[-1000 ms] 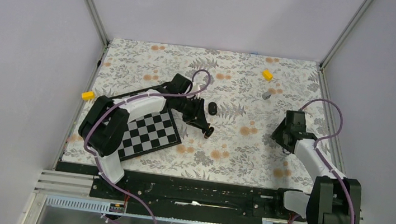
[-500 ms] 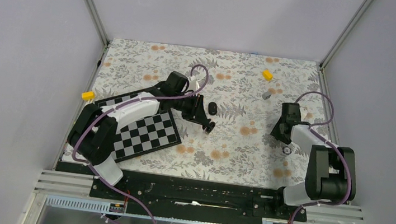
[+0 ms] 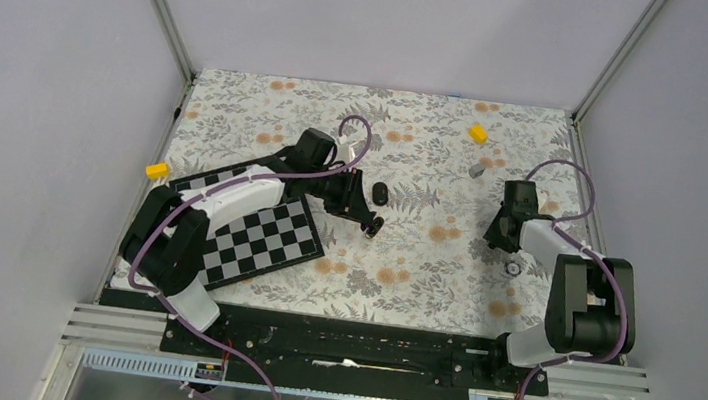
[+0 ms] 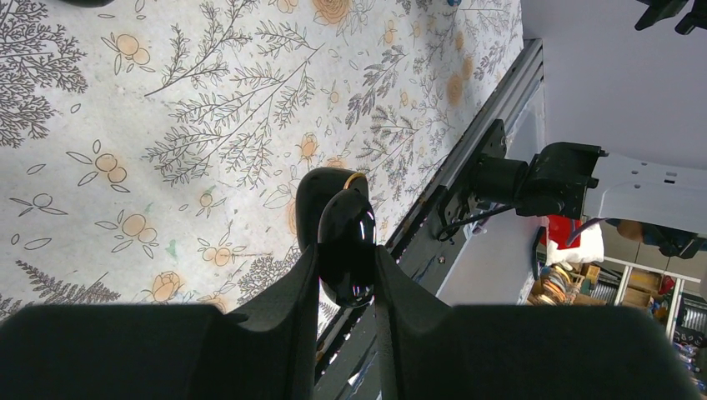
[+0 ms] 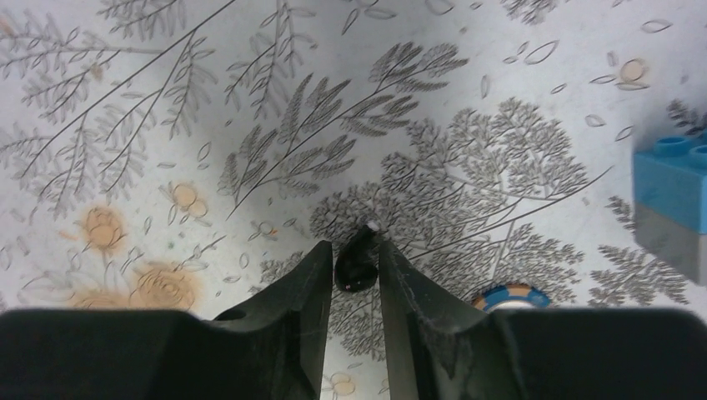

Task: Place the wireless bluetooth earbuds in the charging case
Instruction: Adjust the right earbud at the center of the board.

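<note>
My left gripper (image 4: 346, 265) is shut on the charging case (image 4: 343, 229), a glossy black pebble with its lid open and an orange edge showing. It hangs well above the floral cloth near the table's middle (image 3: 376, 225). At the right side, my right gripper (image 5: 357, 260) is down on the cloth. Its fingers press close on both sides of one tiny black earbud (image 5: 355, 258), which still rests on the cloth. A second small black rounded object (image 3: 380, 192) lies beyond the case; I cannot tell whether it is the other earbud.
A checkerboard (image 3: 265, 235) lies under the left arm. Yellow blocks sit at the back right (image 3: 478, 133) and the left edge (image 3: 157, 170). A grey block (image 3: 477, 171), a blue-and-grey brick (image 5: 671, 200) and a blue-rimmed ring (image 5: 508, 297) lie near the right gripper.
The right arm swung back and lowered its gripper onto the cloth, and its fingers narrowed round the earbud. The left arm turned the case slightly, then held still.
</note>
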You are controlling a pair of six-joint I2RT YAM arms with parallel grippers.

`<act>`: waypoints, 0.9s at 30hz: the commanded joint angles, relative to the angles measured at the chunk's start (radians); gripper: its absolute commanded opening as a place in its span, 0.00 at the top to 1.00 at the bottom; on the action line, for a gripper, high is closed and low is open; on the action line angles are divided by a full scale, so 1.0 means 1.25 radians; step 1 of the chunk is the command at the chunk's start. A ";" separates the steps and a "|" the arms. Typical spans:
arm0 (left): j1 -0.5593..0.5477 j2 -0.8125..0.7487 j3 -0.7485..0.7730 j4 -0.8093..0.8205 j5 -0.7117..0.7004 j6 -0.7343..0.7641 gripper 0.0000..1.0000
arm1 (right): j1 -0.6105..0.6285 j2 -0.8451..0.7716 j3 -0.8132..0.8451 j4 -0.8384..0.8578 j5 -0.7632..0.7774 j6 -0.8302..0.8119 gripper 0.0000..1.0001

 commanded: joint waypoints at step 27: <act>-0.028 0.003 0.015 0.028 -0.033 -0.015 1.00 | 0.067 -0.047 0.071 -0.066 -0.039 -0.065 0.36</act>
